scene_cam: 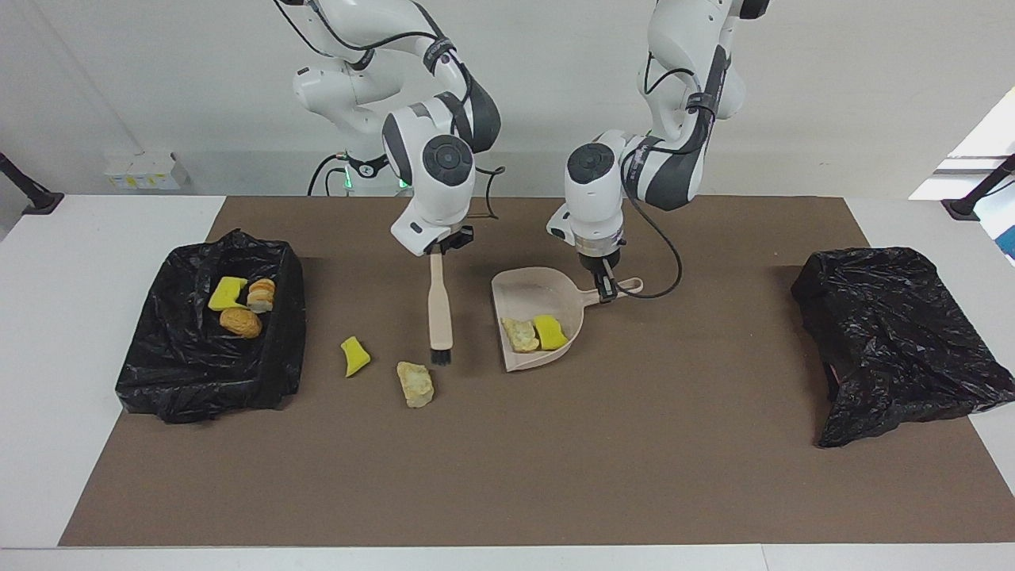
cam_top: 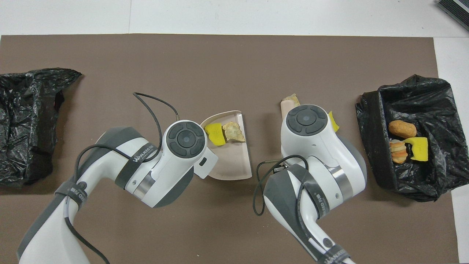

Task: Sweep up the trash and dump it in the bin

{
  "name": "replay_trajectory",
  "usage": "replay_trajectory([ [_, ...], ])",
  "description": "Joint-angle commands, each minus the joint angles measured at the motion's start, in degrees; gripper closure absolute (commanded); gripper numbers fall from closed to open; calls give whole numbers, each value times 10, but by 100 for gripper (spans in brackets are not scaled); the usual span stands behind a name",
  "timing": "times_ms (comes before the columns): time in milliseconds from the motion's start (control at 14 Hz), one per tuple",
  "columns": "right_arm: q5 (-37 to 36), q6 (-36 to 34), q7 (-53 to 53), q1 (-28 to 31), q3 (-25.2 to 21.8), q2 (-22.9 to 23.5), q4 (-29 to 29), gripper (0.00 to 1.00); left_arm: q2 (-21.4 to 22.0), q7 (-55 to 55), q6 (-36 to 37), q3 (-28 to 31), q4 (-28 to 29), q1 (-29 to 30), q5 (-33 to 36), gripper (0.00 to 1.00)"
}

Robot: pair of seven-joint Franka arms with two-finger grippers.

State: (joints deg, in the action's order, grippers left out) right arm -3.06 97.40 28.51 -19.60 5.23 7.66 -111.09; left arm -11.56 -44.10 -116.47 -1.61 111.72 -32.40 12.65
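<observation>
Seven bits of trash were on the table: three in the black bin (scene_cam: 210, 333) at the right arm's end — one yellow, one pale, one orange-brown — two in the dustpan (scene_cam: 533, 297), and two loose on the mat (scene_cam: 507, 460), a yellow sponge (scene_cam: 354, 356) and a pale lump (scene_cam: 415, 384). The right gripper (scene_cam: 441, 247) pinched the brush (scene_cam: 438, 313), bristles beside that lump. The left gripper (scene_cam: 606, 279) clamped the dustpan's handle. A second black bag (scene_cam: 896, 341) lay at the left arm's end.
</observation>
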Motion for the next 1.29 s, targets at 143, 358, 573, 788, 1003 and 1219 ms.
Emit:
replay_trajectory([
  [143, -60, 19, 64, 76, 8, -2, -23, 100, -18, 8, 61, -2, -46, 10, 2, 100],
  [358, -78, 31, 2, 117, 9, 16, -40, 100, -18, 9, 71, -2, -47, 10, 1, 100],
  [573, -116, 21, -76, 147, 9, 36, -40, 100, -18, 73, 77, -2, -46, 9, -1, 100],
  [788, -111, 9, -116, 141, 12, 36, -36, 100, -18, 77, 72, -2, -41, 8, -1, 100],
  [1003, -24, 10, -149, 115, 15, 46, -16, 100, -18, 76, 72, -2, -40, 8, -1, 100],
  [1219, 44, 9, -166, 99, 18, 56, 8, 100, -14, 75, 88, -2, -36, 8, -1, 100],
])
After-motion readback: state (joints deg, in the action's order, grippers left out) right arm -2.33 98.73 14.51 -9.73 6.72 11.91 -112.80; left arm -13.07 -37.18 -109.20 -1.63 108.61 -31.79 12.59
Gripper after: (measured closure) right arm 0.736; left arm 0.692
